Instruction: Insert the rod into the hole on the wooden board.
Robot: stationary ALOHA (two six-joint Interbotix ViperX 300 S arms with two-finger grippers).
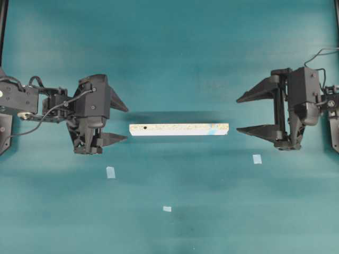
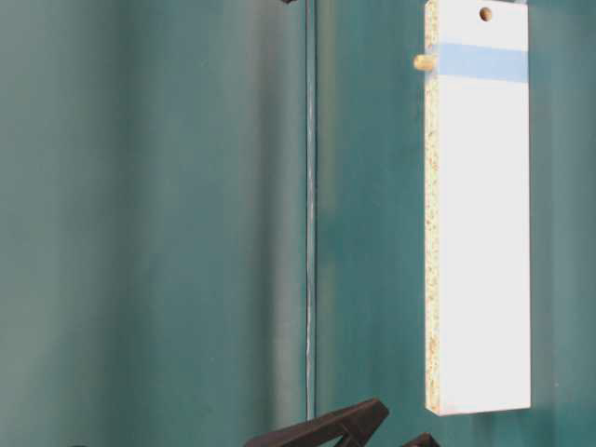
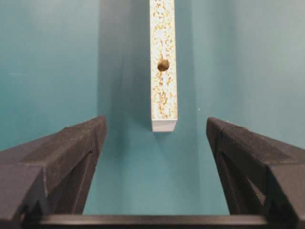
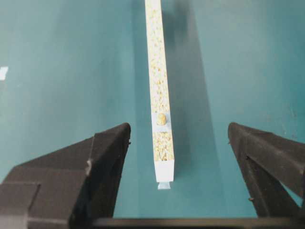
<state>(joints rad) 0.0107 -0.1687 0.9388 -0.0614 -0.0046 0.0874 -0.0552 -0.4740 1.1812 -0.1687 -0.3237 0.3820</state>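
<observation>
Bench (image 1: 169, 53): teal, bare at its far edge.
Wooden board (image 1: 179, 129): stood on its narrow edge at mid-bench, lengthwise between the arms.
Left gripper (image 1: 119, 123), right gripper (image 1: 249, 114): jaws spread, nothing held, one off each board end.
Rod (image 4: 161, 119): seated in the blue-marked hole, apparently. Seating is best confirmed; the board should not be nudged.

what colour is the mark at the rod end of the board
Light blue, a band across the wooden board beside the rod; clearest in the table-level view.
</observation>
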